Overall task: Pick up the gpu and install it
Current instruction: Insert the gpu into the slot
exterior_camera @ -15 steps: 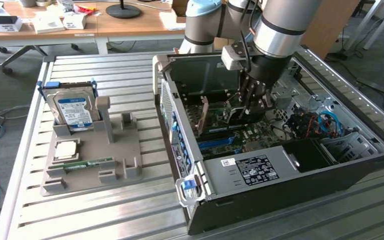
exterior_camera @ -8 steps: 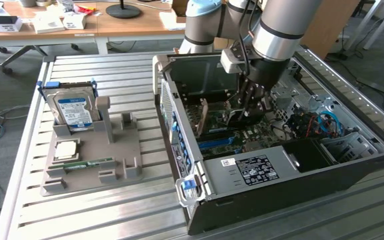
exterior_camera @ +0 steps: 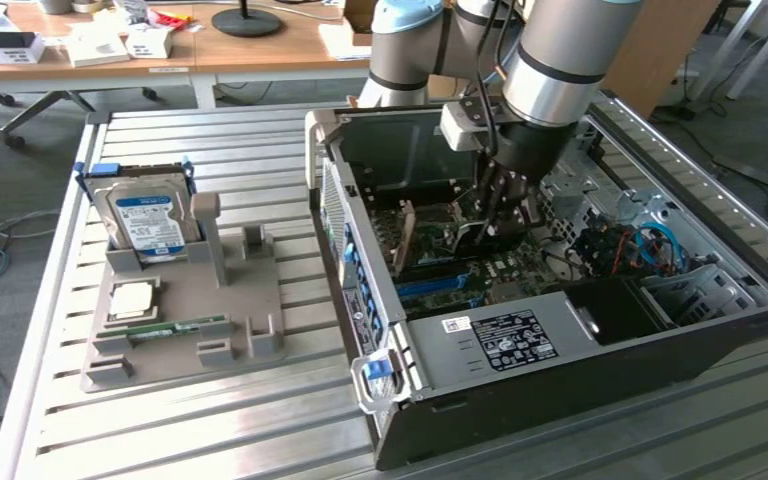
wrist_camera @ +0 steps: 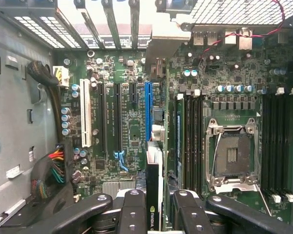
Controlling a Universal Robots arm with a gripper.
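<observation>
My gripper (exterior_camera: 498, 215) reaches down into the open computer case (exterior_camera: 544, 390), over the motherboard. Its jaws are shut on the gpu (exterior_camera: 471, 238), a thin dark card held on edge. In the wrist view the gpu (wrist_camera: 155, 170) runs edge-on away from my gripper (wrist_camera: 154, 209), with a black finger (wrist_camera: 133, 212) on either side of it. Its silvery bracket (wrist_camera: 165, 41) is at the case's rear slot openings. The card hangs just beside and along the blue expansion slot (wrist_camera: 147, 109). I cannot tell whether its lower edge touches the slot.
Black expansion slots (wrist_camera: 118, 114) and a white one (wrist_camera: 86, 119) lie beside the blue slot, with the CPU socket (wrist_camera: 232, 153) on the other side. A cable bundle (wrist_camera: 51, 173) sits by the case wall. Outside the case, a grey fixture (exterior_camera: 244, 300) holds a blue-labelled hard drive (exterior_camera: 148, 222) and a memory stick (exterior_camera: 177, 328).
</observation>
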